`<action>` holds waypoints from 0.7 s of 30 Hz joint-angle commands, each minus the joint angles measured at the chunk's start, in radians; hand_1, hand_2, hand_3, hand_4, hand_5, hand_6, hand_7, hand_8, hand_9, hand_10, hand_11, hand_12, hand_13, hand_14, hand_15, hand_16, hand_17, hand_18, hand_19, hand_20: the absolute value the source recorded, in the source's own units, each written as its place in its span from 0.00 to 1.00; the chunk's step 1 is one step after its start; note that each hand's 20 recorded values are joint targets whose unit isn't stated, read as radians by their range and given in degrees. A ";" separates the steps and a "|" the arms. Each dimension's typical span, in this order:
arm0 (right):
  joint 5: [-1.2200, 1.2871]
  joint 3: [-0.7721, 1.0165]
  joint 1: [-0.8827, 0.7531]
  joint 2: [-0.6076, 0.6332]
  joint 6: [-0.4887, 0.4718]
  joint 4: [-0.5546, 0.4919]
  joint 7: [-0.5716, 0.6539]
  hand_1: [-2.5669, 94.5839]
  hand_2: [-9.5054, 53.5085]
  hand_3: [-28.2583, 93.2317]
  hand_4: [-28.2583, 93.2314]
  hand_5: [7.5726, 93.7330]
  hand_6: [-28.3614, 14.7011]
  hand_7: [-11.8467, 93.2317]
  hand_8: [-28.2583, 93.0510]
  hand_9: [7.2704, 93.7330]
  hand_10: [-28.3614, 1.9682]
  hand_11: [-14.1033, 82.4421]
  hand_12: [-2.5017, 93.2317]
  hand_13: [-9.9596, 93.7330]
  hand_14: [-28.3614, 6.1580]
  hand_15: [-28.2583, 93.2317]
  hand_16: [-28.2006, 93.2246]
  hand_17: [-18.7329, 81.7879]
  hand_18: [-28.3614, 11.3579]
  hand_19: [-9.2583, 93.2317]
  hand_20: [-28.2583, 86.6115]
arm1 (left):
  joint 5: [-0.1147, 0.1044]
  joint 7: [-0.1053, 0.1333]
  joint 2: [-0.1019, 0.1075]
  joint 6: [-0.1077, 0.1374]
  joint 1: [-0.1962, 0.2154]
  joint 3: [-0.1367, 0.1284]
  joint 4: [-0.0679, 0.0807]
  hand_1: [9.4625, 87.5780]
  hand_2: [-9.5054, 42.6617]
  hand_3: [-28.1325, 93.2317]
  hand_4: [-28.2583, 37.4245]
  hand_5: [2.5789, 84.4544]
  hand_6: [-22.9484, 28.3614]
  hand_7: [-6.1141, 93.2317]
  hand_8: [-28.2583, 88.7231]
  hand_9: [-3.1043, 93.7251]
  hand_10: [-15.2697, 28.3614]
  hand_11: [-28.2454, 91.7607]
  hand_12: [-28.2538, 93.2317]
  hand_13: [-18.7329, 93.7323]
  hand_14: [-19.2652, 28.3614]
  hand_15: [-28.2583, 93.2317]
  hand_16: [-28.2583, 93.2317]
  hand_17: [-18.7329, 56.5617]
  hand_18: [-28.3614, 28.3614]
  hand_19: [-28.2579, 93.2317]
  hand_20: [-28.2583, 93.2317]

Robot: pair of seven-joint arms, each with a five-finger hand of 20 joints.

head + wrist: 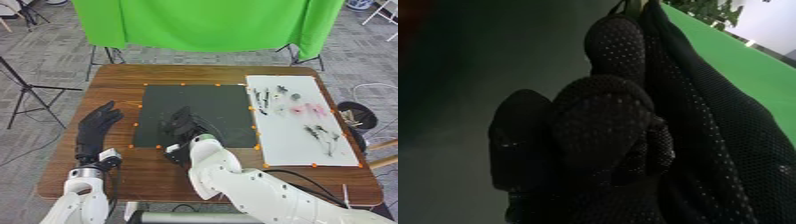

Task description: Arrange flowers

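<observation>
Grey carpet (53, 55) runs round the brown table (115, 82), a black stand (31, 87) off to the left, green cloth (195, 25) hanging beyond the far edge. Dark mat (178, 95) in the middle, white sheet (266, 150) to its right, orange marks along their edges, and a black bin (366, 125) of cut stems past the table's right side.

On the left, the left hand (93, 130) has its fingers straight and relaxed, nothing in them, well apart from the flowers. Over the mat, here's the right hand (182, 127), fingers bent and pinching a stem (633, 7) at their tips; the rest of the glove hides how far down it runs. The other flowers lie over on the sheet, well to the right of those fingers.

The pinched stem looks slim and yellowish green. Across the sheet it's thin dark stems (260, 100) on the left, then pale blooms (280, 110), pink blooms (313, 109), and dark green sprigs (312, 132) on the near side.
</observation>
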 commanded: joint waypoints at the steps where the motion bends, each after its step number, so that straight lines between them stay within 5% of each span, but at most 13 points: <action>1: -0.018 -0.002 -0.029 -0.037 0.023 0.033 -0.006 0.65 0.00 0.74 0.28 0.75 0.50 0.59 0.28 1.00 0.49 0.45 0.33 1.00 0.77 0.70 0.38 0.97 0.62 0.83 0.63 | 0.003 0.005 -0.033 -0.004 0.004 0.020 0.033 0.18 0.09 0.85 0.02 0.60 0.45 0.23 0.17 0.55 0.66 0.41 0.34 0.54 0.76 0.43 0.23 0.41 0.67 0.26 0.38; 14: -0.006 0.002 -0.045 -0.061 0.034 0.059 -0.013 0.64 0.00 0.75 0.27 0.75 0.50 0.60 0.27 1.00 0.50 0.44 0.33 1.00 0.76 0.69 0.38 0.97 0.62 0.82 0.65 | -0.006 -0.002 -0.064 0.000 0.020 0.016 0.059 0.13 0.12 0.85 0.00 0.62 0.42 0.24 0.17 0.57 0.66 0.41 0.34 0.55 0.76 0.43 0.23 0.41 0.67 0.26 0.38; 21: 0.028 -0.008 -0.047 -0.062 0.025 0.051 -0.022 0.64 0.00 0.75 0.25 0.74 0.51 0.60 0.27 1.00 0.49 0.43 0.33 1.00 0.76 0.68 0.38 0.97 0.62 0.80 0.66 | -0.010 -0.004 -0.072 0.001 0.032 0.008 0.059 0.11 0.13 0.85 0.00 0.62 0.43 0.24 0.17 0.57 0.67 0.41 0.34 0.55 0.76 0.43 0.23 0.41 0.67 0.26 0.38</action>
